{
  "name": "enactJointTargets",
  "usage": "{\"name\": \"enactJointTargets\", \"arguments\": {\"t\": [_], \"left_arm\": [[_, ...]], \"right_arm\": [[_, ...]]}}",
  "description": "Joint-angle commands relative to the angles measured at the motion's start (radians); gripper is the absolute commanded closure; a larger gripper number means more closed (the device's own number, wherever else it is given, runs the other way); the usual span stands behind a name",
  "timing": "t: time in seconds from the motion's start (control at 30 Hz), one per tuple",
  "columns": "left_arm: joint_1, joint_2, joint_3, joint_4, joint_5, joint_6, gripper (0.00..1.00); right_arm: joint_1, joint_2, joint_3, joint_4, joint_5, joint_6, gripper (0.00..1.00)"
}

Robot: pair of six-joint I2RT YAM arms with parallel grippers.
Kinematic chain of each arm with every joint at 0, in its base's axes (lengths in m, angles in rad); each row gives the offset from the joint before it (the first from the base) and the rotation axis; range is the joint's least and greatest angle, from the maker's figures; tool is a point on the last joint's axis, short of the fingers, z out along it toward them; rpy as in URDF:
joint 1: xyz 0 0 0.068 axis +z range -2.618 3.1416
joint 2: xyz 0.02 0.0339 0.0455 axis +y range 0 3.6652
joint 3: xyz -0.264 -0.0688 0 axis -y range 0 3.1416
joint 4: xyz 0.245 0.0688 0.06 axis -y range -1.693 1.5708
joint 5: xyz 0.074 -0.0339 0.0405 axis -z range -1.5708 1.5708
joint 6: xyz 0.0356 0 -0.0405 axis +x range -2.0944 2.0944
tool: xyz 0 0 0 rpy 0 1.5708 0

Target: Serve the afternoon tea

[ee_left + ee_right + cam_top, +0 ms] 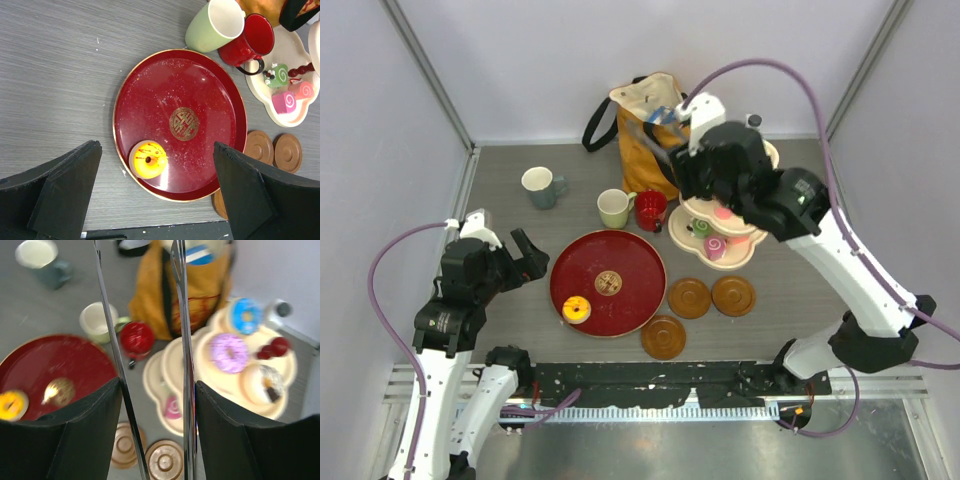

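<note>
Nearest us, our left hand (510, 243) hangs spread wide beside the yellow donut (576, 309), which sits on the red tray's (630, 260) near-left edge. Farther off, our right hand (157, 390) pinches metal tongs (182, 340) above the cream stand (752, 255), its donuts just right of the blades.

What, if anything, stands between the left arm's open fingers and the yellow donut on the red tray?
Nothing visible does. The left gripper hangs open beside the red tray, and the yellow donut lies alone near its rim.
</note>
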Motion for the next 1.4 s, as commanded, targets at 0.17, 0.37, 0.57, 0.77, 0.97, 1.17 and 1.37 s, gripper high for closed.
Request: {"name": "enactJointTargets", "arguments": {"t": [0.17,0.37,0.57,0.77,0.97,1.17,1.37], "left_arm": [[0.003,0.001,0.003,0.026,-0.004,0.011,0.00],[0.005,-0.002,0.000,0.029,0.004,0.012,0.00],[0.005,0.000,0.000,0.027,0.001,0.011,0.00],[0.005,0.005,0.002,0.026,0.000,0.011,0.00],[0.005,0.003,0.002,0.024,-0.007,0.009,0.00],[0.003,0.009,0.002,0.020,-0.010,0.009,0.00],[0.005,0.009,0.002,0.018,-0.010,0.009,0.00]], "right_arm": [[0.331,-0.150,-0.486,0.247,-0.189,-0.039,0.37],[0.362,-0.268,-0.834,0.394,-0.402,-0.233,0.38],[0.364,-0.236,-0.934,0.434,-0.522,-0.300,0.36],[0.364,-0.169,-0.933,0.477,-0.528,-0.353,0.34],[0.364,-0.070,-0.890,0.450,-0.504,-0.380,0.33],[0.364,-0.020,-0.882,0.480,-0.487,-0.389,0.32],[0.362,0.051,-0.844,0.490,-0.487,-0.405,0.31]]}}
